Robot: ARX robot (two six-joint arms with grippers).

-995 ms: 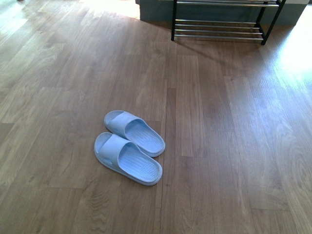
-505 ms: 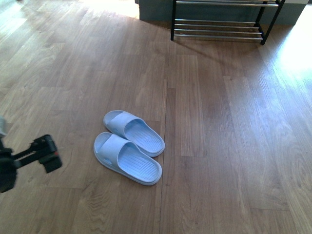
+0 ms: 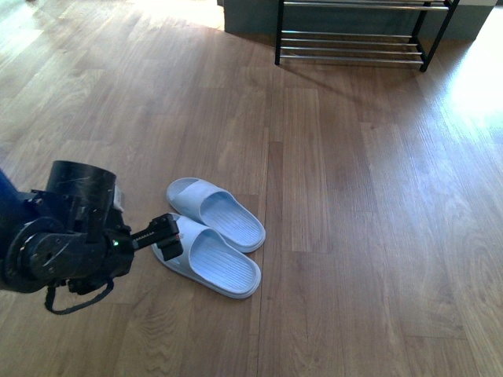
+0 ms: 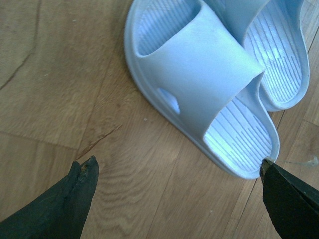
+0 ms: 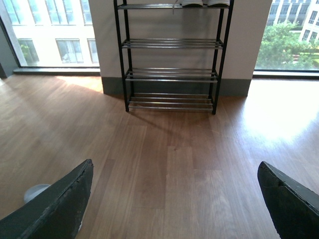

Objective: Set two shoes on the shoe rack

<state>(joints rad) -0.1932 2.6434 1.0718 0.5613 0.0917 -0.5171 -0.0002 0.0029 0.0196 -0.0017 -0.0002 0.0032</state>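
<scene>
Left tool now nearer the slides, spread wide, over sunlit plank floor.

No readable text, label, brand or number shows in any view.

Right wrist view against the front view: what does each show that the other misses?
Only the right wrist view: the shoe rack with its upper shelves, what look like white shoe soles on the topmost one in view, windows either side, and the right gripper open. Only the front view: both sandals whole, side by side, and the left gripper at the toe end of the nearer sandal. Shared: the wood floor and the rack's lowest shelves.
</scene>
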